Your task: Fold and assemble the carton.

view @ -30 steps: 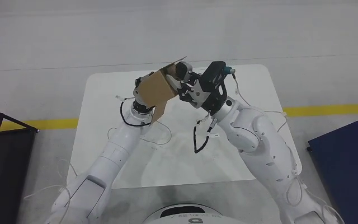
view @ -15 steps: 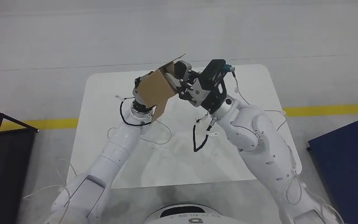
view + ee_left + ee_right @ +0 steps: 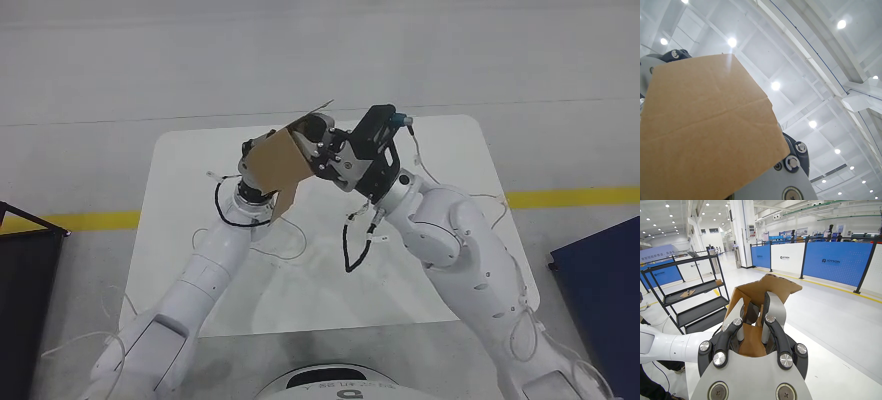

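A brown carton (image 3: 278, 160) is held up over the far middle of the white table (image 3: 200, 270). My left gripper (image 3: 255, 152) is shut on it from the left, and in the left wrist view a creased carton panel (image 3: 706, 123) covers most of its fingers (image 3: 797, 151). My right gripper (image 3: 322, 160) meets the carton from the right. In the right wrist view that gripper (image 3: 755, 304) is open, its fingertips pushed into the carton's open end (image 3: 753, 289), with a thin flap edge between them.
Loose cables (image 3: 350, 245) hang from the arms over the table. A black object (image 3: 20, 290) stands beside the table's left edge and a blue one (image 3: 610, 270) at the right. A black shelf rack (image 3: 696, 298) and blue barriers (image 3: 836, 266) stand farther off.
My right gripper has shifted a little to the left, deeper into the carton's open end. The left gripper and the carton have barely moved.
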Available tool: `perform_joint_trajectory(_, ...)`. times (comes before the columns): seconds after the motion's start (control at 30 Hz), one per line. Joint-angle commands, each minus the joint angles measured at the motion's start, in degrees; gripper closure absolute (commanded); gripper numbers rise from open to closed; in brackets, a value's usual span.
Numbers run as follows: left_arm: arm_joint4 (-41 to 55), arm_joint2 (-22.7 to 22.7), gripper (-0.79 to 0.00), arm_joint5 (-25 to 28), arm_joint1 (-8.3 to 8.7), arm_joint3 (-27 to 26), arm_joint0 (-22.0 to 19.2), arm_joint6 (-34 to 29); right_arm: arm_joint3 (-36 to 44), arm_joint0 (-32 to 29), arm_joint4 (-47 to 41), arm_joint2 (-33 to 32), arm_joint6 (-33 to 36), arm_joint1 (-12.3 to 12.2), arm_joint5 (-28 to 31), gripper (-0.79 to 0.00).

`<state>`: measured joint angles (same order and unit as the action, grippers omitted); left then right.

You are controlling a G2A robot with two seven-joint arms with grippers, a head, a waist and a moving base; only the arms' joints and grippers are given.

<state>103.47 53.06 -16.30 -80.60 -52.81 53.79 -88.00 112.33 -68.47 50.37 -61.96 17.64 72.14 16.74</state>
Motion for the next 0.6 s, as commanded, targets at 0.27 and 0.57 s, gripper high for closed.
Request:
perform_joint_trajectory(0.27,-0.5,0.7,0.000,0.0,0.13,-1.0,1.0,0.0,0.3,0.6,-1.1,-0.6,3.2,-0.1,0.3,-0.302)
perform_joint_trajectory(0.57,-1.2,1.3,0.000,0.0,0.22,-1.6,1.2,0.0,5.6,-2.3,-3.2,-7.9,0.9,-0.8,0.0,-0.311)
